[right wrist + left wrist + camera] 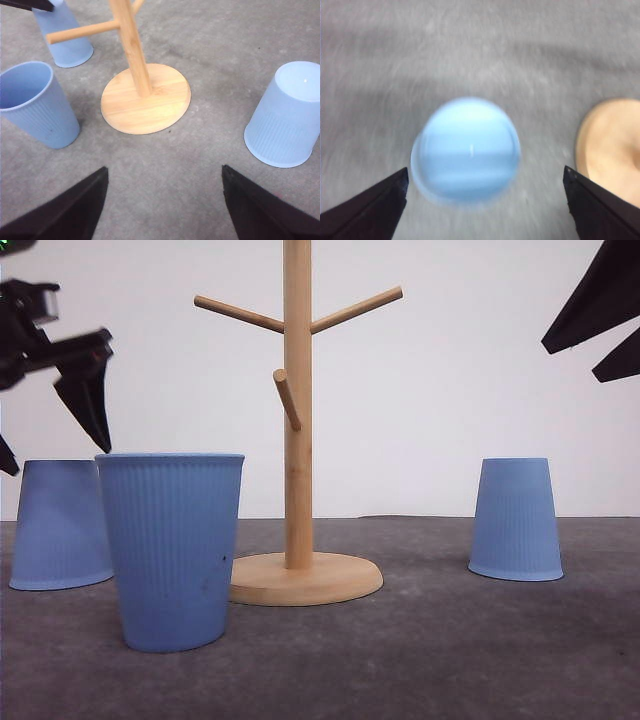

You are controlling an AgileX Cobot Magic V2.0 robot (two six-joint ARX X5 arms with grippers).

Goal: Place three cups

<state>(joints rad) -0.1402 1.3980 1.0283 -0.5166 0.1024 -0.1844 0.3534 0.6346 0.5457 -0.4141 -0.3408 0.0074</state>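
Three light-blue ribbed cups stand on the grey table. One cup (172, 550) is upright near the front, left of centre. A second cup (60, 525) stands upside down at the left. The third cup (516, 520) stands upside down at the right. My left gripper (55, 452) hangs open directly above the left upside-down cup (466, 150), whose flat base shows between the spread fingers (370, 210), without touching it. My right gripper (600, 330) is high at the upper right, open and empty (164, 169), with the right cup (287, 115) off to its side.
A wooden mug tree (297, 440) with three angled pegs stands mid-table on a round base (145, 100), between the upright cup (35, 105) and the right cup. A white wall runs behind the table.
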